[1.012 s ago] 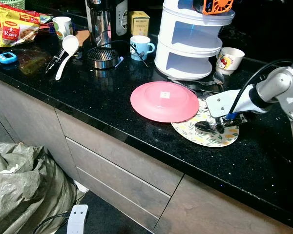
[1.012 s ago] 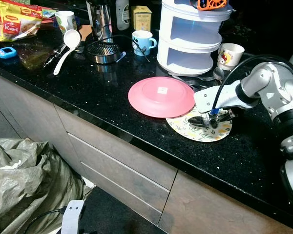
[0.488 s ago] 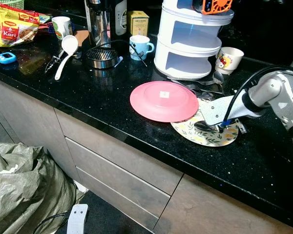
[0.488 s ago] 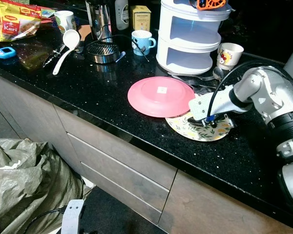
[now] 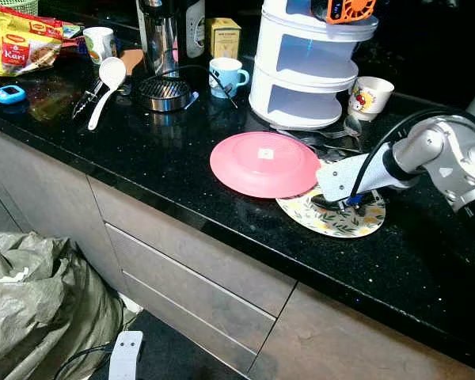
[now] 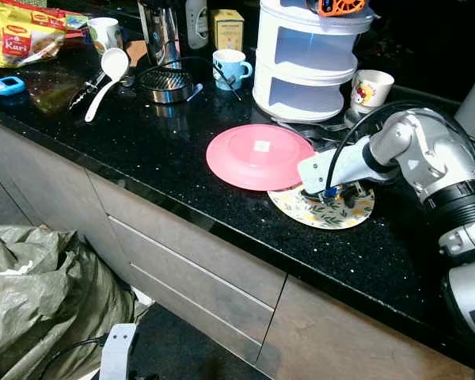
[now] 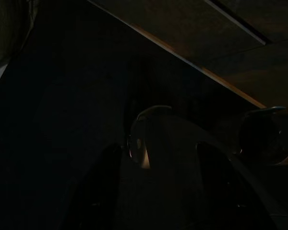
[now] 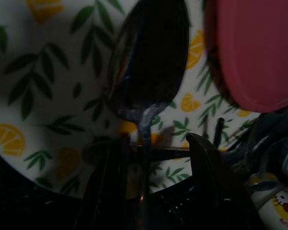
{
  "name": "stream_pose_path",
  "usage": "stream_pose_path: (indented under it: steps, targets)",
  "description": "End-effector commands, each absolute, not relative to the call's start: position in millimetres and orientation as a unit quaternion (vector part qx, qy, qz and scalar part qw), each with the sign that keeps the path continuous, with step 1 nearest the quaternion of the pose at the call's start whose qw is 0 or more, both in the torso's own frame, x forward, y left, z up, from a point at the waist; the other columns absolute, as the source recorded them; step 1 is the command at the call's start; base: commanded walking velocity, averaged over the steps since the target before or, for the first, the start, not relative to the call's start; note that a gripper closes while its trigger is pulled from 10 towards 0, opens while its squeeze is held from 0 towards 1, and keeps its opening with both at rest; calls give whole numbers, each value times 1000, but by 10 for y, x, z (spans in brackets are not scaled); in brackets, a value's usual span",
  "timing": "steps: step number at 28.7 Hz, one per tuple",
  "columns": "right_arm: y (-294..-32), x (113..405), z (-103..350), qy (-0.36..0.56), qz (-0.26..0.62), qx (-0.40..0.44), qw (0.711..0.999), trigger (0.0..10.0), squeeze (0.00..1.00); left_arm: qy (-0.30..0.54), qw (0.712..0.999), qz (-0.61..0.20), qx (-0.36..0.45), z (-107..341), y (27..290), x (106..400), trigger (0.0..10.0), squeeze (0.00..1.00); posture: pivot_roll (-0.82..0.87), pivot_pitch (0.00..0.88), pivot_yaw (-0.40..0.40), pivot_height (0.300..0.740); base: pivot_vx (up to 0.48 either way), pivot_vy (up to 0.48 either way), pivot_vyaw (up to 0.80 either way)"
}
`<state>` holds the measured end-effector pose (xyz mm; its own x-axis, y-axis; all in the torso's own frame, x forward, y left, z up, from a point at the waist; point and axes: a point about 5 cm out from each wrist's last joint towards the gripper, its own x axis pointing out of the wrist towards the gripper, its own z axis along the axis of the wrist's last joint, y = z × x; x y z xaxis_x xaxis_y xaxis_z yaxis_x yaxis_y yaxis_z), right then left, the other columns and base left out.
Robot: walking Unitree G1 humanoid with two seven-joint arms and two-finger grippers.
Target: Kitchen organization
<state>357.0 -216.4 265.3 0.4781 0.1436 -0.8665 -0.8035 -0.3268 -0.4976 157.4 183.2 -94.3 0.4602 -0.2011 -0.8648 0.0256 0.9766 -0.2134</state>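
Right gripper [image 8: 151,148]: we have slid it leftward over the patterned plate [image 5: 356,226], right of centre; fingers now stand open around the spoon [image 8: 149,72] handle, ready for closing.

Black speckled counter [image 5: 182,162], wooden drawers [image 5: 198,285]

A metal spoon [image 8: 146,67] lies on the lemon-patterned plate [image 5: 356,226] beside the pink plate [image 5: 265,162]

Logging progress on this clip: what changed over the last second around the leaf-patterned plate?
The right gripper slid across the leaf-and-lemon patterned plate toward the pink plastic plate, staying low with the metal spoon between its fingers. Both plates, the white tiered rack and the blue mug stayed put.
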Motion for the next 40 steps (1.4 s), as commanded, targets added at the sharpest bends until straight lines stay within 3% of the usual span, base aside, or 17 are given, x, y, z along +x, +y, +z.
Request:
stream_pose_path:
  steps: [1,2,3,4,5,21,22,23,24,26,27,35,36,37,38,40]
  targets:
    - [-2158,3548,2618,256,455,-681,513,10000,0,514,850,-71,-91,-944,1784,1584,10000,0,20,41,-49,740,0,0,0]
    - [-2167,3539,2617,264,457,-680,509,10000,0,514,850,-71,-91,-943,1783,1586,10000,0,18,42,-50,740,0,0,0]
    - [-2180,3524,2614,275,460,-679,502,9020,0,513,850,-71,-91,-942,1782,1587,10000,0,18,42,-50,740,0,0,0]
    - [-2180,3524,2614,275,460,-679,502,9020,0,513,850,-71,-91,-942,1782,1587,10000,0,18,42,-50,740,0,0,0]
    - [-2197,3496,2611,289,467,-676,492,0,0,513,850,-72,-92,-942,1778,1591,10000,0,15,42,-51,740,0,0,0]
    - [-2133,3473,2605,277,479,-673,492,0,0,514,850,-71,-92,-943,1782,1587,10000,0,14,39,-53,740,0,0,0]
    - [-2069,3485,2622,253,482,-669,506,8824,0,514,850,-71,-91,-944,1782,1584,10000,0,14,35,-51,740,0,0,0]
    - [-2037,3482,2637,244,487,-663,513,10000,0,514,850,-72,-91,-944,1782,1583,10000,0,14,35,-51,740,0,0,0]
    - [-2007,3480,2656,234,491,-661,517,10000,714,515,850,-72,-91,-945,1782,1582,10000,0,14,33,-50,740,0,0,0]
    - [-1991,3478,2667,229,493,-659,519,10000,714,515,850,-72,-90,-945,1782,1582,10000,0,14,33,-50,740,0,0,0]
    - [-1973,3483,2687,223,492,-660,522,10000,1000,515,849,-72,-90,-946,1782,1580,10000,0,13,33,-48,740,0,0,0]
    - [-1863,3557,2711,209,475,-671,530,10000,1000,515,849,-72,-90,-947,1779,1578,10000,0,14,36,-52,740,0,0,0]
    - [-1857,3567,2681,219,471,-674,526,10000,718,515,850,-72,-90,-947,1778,1579,10000,0,14,36,-51,740,0,0,0]
    - [-1856,3569,2671,222,470,-674,524,10000,718,515,850,-72,-91,-947,1778,1579,10000,0,14,36,-51,740,0,0,0]
    - [-1857,3568,2636,235,470,-674,519,10000,0,514,850,-72,-91,-947,1775,1580,10000,0,14,38,-53,740,0,0,0]
    - [-1870,3566,2610,250,468,-674,514,10000,0,514,850,-71,-91,-946,1772,1581,10000,0,13,38,-54,740,0,0,0]
